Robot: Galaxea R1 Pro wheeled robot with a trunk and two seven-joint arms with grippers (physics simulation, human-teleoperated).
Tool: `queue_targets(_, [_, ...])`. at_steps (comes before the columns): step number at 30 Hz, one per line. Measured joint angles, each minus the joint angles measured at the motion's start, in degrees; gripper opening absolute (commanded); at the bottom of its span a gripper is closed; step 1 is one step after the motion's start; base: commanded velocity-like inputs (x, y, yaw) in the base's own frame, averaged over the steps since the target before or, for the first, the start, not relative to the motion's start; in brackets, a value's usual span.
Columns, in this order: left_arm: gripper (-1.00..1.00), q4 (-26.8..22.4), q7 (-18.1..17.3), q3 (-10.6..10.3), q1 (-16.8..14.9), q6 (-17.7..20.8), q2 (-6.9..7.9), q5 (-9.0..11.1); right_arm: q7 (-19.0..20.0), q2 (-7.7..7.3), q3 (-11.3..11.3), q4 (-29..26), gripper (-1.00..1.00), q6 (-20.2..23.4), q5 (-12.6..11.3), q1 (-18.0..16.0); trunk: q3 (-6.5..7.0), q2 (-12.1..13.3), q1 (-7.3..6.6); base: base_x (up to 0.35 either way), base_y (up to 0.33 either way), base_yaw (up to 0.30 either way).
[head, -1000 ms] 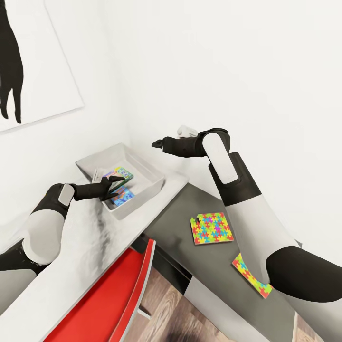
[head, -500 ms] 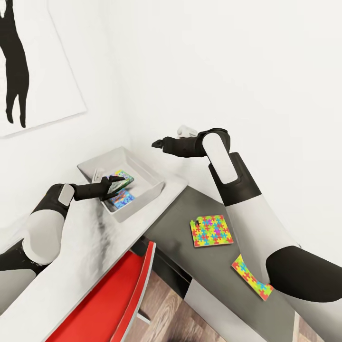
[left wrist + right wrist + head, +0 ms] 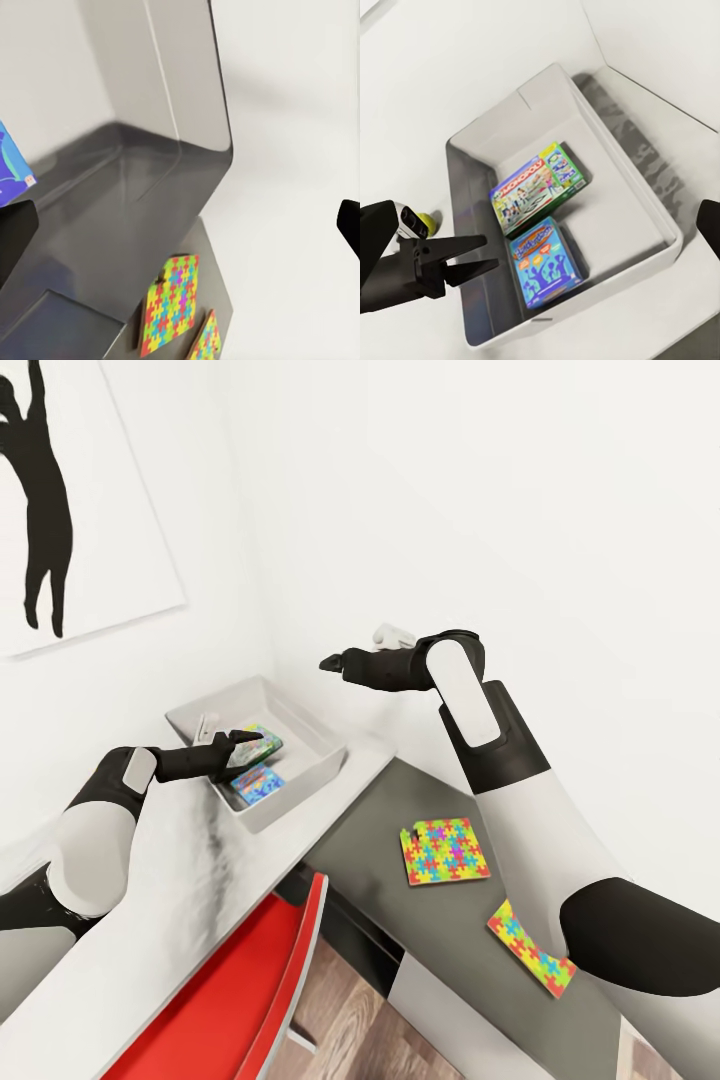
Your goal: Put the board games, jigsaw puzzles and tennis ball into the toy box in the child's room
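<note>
The grey toy box stands on the pale table in the wall corner. Inside it lie two board games: a green-edged one and a blue one. My left gripper hovers open over the box's near side, holding nothing. The tennis ball rests on the table just outside the box, behind the left wrist. Two jigsaw puzzles lie on the dark cabinet top. My right gripper hangs open above the box, near the wall.
A red chair is pushed under the table's front edge. White walls close in behind and beside the box, and a black silhouette poster hangs on the left wall. My right forearm crosses above the second puzzle.
The head view has turned slightly, so the poster and box sit a little differently in the picture. Both arms hold nearly the same poses, with the left gripper still over the box.
</note>
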Motion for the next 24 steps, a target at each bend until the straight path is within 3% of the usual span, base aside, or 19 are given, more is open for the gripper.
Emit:
queue_targets(18, [1.0,0.0,0.34,-0.17,0.08,-0.12,0.1,-0.23,0.0,0.0,0.0,0.0,1.0,0.0,0.0,0.0,1.7,0.0,0.0,0.0,0.0,0.0])
queue_targets(24, [1.0,0.0,0.63,-0.35,0.13,-0.34,0.89,-0.29,0.0,0.0,0.0,0.01,1.0,0.0,-0.01,0.0,2.27,0.0,0.0,0.0,0.0,0.0])
